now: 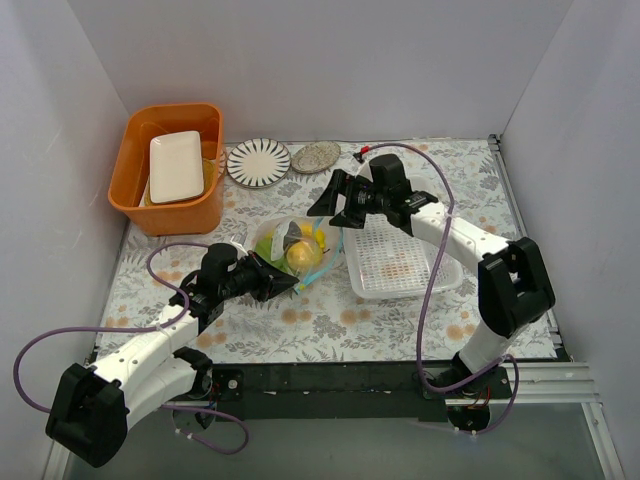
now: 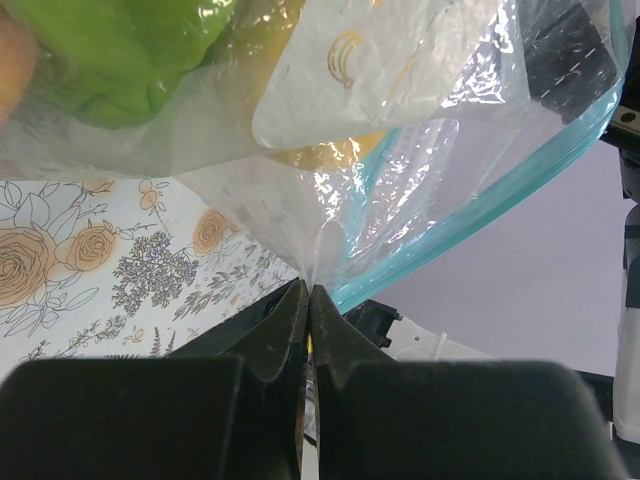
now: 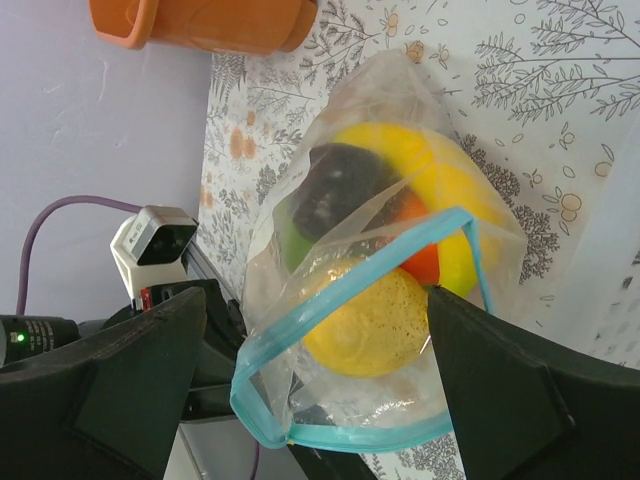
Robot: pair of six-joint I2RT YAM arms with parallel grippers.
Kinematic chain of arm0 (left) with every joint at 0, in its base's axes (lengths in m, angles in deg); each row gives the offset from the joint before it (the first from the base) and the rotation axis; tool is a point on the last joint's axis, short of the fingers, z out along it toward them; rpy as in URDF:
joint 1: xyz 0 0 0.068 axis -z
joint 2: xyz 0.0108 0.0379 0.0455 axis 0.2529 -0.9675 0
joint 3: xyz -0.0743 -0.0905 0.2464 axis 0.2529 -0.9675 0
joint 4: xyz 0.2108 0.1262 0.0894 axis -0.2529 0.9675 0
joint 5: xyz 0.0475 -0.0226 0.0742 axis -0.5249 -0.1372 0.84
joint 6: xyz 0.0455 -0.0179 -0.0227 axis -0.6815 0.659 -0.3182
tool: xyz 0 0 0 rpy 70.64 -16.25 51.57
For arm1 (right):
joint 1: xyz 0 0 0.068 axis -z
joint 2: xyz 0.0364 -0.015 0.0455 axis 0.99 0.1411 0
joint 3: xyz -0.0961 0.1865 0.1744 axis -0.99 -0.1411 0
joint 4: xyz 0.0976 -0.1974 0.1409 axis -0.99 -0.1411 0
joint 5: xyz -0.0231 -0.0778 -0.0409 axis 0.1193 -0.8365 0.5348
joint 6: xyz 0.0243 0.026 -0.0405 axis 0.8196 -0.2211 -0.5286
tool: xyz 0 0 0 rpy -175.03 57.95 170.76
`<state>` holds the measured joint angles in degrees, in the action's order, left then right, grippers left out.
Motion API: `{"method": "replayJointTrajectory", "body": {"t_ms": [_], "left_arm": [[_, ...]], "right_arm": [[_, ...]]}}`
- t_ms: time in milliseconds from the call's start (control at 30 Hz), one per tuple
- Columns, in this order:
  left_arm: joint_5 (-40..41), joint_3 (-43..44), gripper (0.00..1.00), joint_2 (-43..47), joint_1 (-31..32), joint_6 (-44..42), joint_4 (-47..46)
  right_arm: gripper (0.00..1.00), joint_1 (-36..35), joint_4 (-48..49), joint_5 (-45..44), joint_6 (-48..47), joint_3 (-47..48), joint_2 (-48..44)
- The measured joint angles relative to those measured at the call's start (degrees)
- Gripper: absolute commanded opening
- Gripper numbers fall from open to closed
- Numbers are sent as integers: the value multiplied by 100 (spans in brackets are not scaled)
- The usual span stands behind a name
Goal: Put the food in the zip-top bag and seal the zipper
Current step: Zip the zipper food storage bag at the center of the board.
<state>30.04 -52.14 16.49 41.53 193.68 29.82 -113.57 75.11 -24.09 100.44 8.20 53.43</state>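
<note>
The clear zip-top bag (image 1: 272,238) lies mid-table with food inside: a yellow lemon (image 3: 365,322), a dark plum (image 3: 335,190), an orange piece (image 3: 420,262) and a green fruit (image 2: 130,50). Its light blue zipper (image 3: 345,283) gapes open in a loop, with the lemon at the mouth. My left gripper (image 2: 308,292) is shut on the bag's clear plastic just below the zipper (image 2: 480,205), at the near corner (image 1: 292,283). My right gripper (image 3: 315,300) stands open over the mouth from the far side (image 1: 335,207), holding nothing.
A white lattice basket (image 1: 395,262) sits right of the bag, under the right arm. At the back left, an orange bin (image 1: 170,205) holds a white tray (image 1: 176,165). A striped plate (image 1: 258,162) and a small dish (image 1: 316,157) lie along the back.
</note>
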Motion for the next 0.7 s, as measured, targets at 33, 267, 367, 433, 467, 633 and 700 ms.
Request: {"method": "replayJointTrajectory", "body": {"t_ms": [33,267,367,433,467,633,700], "left_arm": [[-2,2,0,0,0,-2,0],[-11,2,0,0,0,-13,0],[-17,2,0,2,0,-13,0],[-20,2,0,2,0,-15,0],[-20,2,0,2,0,-15,0],[-37,2,0,20,0,-15,28],[-35,0,0,55,0,-13,48]], "right_arm": [[98,0,-4,4,-2,66,59],[98,0,-57,26,-2,859,833],[95,0,-79,26,2,1143,1086],[84,-2,-116,9,0,1185,1132],[78,-2,-131,-7,0,1187,1134],[47,0,-140,-151,-15,1187,1134],[41,7,-39,-199,-7,1169,1134]]}}
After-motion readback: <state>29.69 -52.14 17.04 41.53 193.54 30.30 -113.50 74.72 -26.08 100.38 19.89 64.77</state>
